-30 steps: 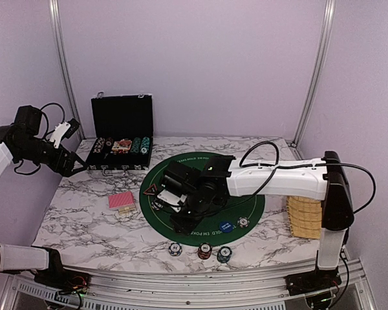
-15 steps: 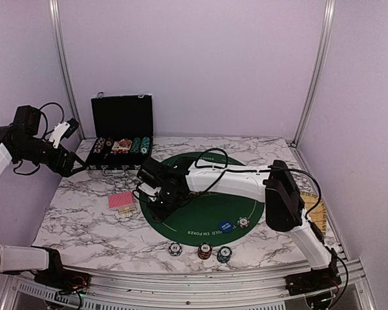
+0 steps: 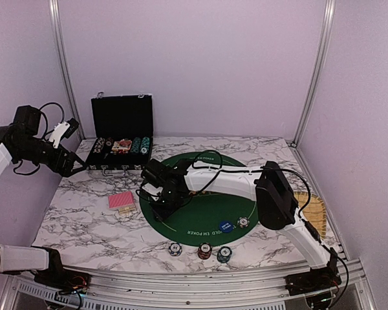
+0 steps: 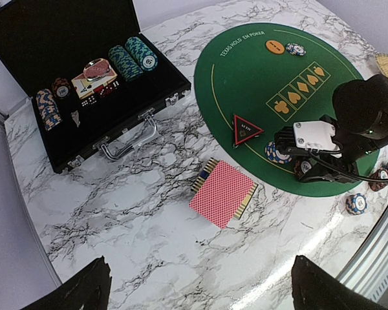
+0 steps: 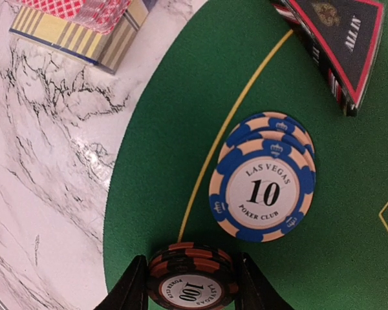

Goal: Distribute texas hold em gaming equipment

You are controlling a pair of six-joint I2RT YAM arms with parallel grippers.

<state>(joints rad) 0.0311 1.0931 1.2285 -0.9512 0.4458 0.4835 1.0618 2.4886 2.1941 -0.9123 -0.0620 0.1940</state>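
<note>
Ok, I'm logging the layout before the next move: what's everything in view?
Case: one, black, open, back left, chips inside.
Mat: one, green, centre.
Card deck: one, red-backed, left of mat.
Triangular marker: one, black and red, mat's left edge.
10 chips: stack, blue and cream, beside marker.
100 chips: stack, orange and black, mat's left rim.
Orange button: one, mat's back, chip beside it.
Blue button: one, mat's front, chip beside it.
Front chips: three, white, red, teal, table's near edge.
Woven tray: one, yellow, right.
Left gripper: open, far left.
Right gripper: shut on 100 chips.

Overview, downward wrist views; shared mat [image 3: 207,210]
</note>
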